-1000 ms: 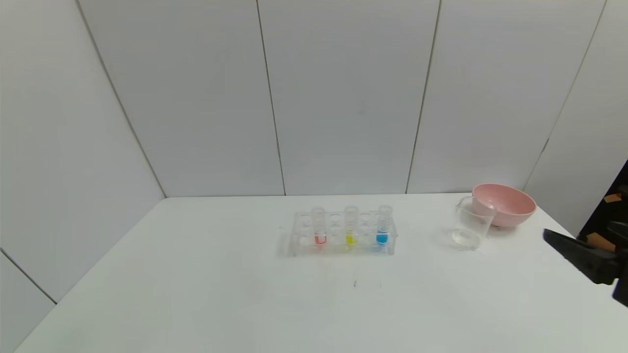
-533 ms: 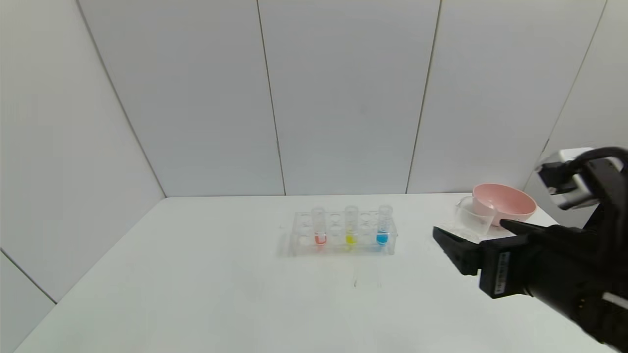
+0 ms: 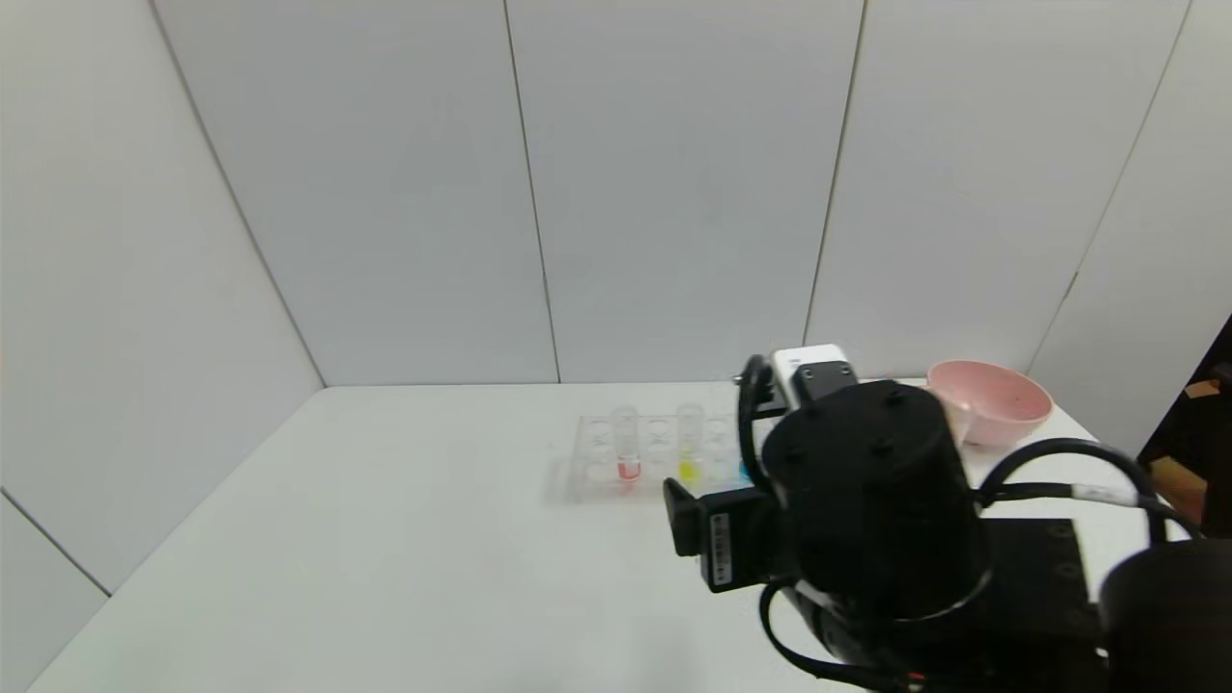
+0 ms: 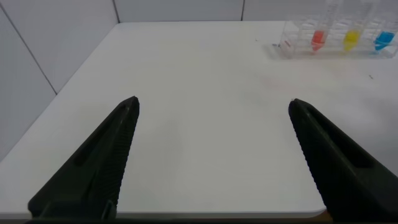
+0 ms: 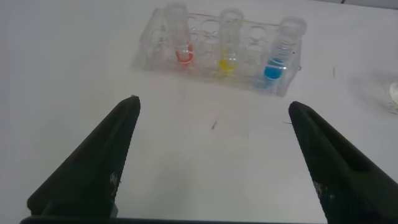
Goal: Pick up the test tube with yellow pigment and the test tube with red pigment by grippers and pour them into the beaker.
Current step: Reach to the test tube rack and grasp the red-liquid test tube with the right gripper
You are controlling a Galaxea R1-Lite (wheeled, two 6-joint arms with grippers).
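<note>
Bare desk (image 5: 205, 168) lies open between the right gripper (image 5: 211, 155) and the clear rack (image 5: 221, 53) — nothing stands between. Three tubes rise from the rack, well apart; a pink bowl (image 3: 996, 399) sits off right.

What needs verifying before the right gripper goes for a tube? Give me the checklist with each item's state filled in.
1. Right gripper open, nothing held: ok.
2. Yellow tube upright in the rack: ok.
3. Red tube upright in the rack: ok.
4. Blue tube stands apart, beside the yellow one: ok.
5. Beaker position: cannot tell, the right arm hides it in the head view.
6. Left gripper open, well short of the rack: ok.
</note>
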